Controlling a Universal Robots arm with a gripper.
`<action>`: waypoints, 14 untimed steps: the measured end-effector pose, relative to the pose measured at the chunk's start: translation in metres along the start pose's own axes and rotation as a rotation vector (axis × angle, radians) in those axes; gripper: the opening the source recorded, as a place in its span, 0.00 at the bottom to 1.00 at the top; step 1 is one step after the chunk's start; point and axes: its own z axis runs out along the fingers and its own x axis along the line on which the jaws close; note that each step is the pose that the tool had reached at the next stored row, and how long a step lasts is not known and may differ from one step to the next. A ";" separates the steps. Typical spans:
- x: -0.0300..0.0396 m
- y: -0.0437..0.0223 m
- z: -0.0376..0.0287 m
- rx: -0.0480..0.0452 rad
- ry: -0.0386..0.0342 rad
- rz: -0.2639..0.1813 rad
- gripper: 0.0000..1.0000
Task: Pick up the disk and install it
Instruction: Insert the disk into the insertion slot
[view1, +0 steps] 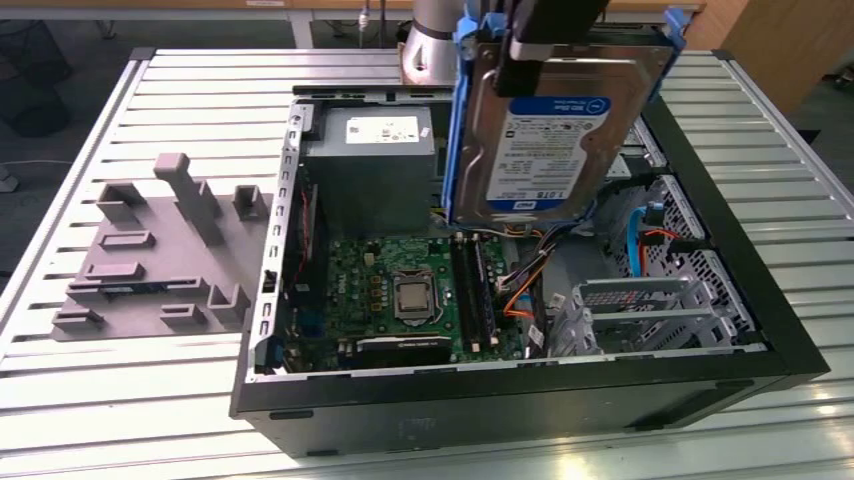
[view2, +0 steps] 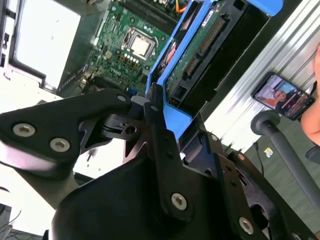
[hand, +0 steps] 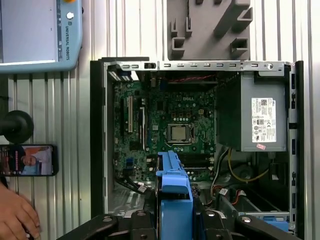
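Here's the gripper (view1: 539, 58), jaws clenched on the top end of the disk (view1: 554, 140). The disk hangs straight below them, long axis upright and label face out, in the air above the open computer case (view1: 534, 412) toward its far edge, over the stretch beside the power-supply box (view1: 367, 165). Count it up: one disk, one gripper, one case, one power-supply box and one metal drive cage (view1: 641, 315) at the case's near corner on the exterior view's right.
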 end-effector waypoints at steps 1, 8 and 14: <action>-0.0001 -0.0042 0.0003 0.0000 0.0000 0.000 0.36; 0.0093 -0.0149 0.0041 0.0001 -0.0001 0.000 0.36; 0.0217 -0.0178 0.0089 0.0001 -0.0003 0.000 0.36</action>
